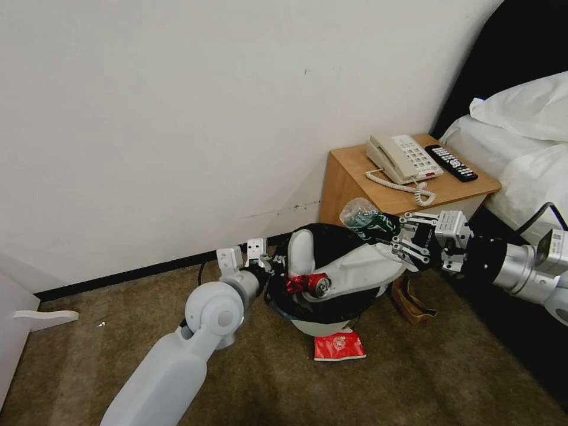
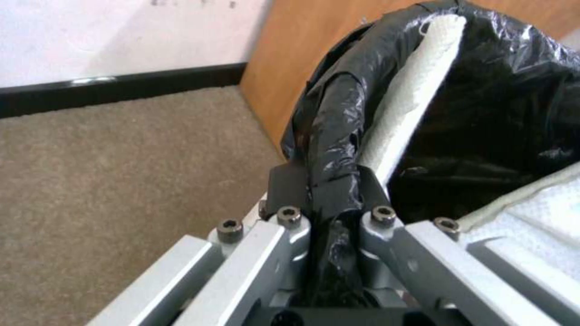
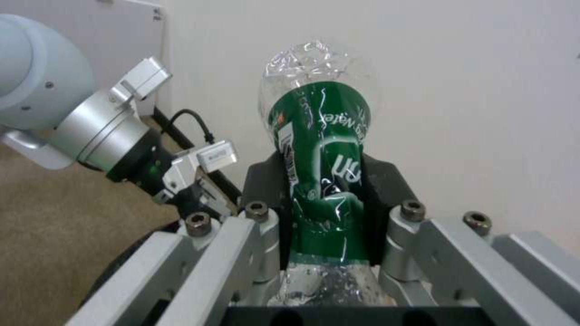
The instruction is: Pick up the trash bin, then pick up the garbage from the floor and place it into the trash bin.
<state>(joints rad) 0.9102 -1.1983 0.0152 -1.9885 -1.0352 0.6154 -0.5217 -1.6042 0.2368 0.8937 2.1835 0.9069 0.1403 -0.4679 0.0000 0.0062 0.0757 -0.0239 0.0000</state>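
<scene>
The right pincer (image 3: pixel 323 213) is clamped on the crushed clear plastic bottle with the green label (image 3: pixel 320 181), at two o'clock over the round white bag-lined trash bin (image 1: pixel 322 278); the left pincer (image 2: pixel 323 199) is closed on its rim at nine o'clock. The bottle looks light, springy and slick; best gripped at its labelled waist.

Both grippers (image 1: pixel 273 264) (image 1: pixel 395 235) clamped — arms extended.
</scene>
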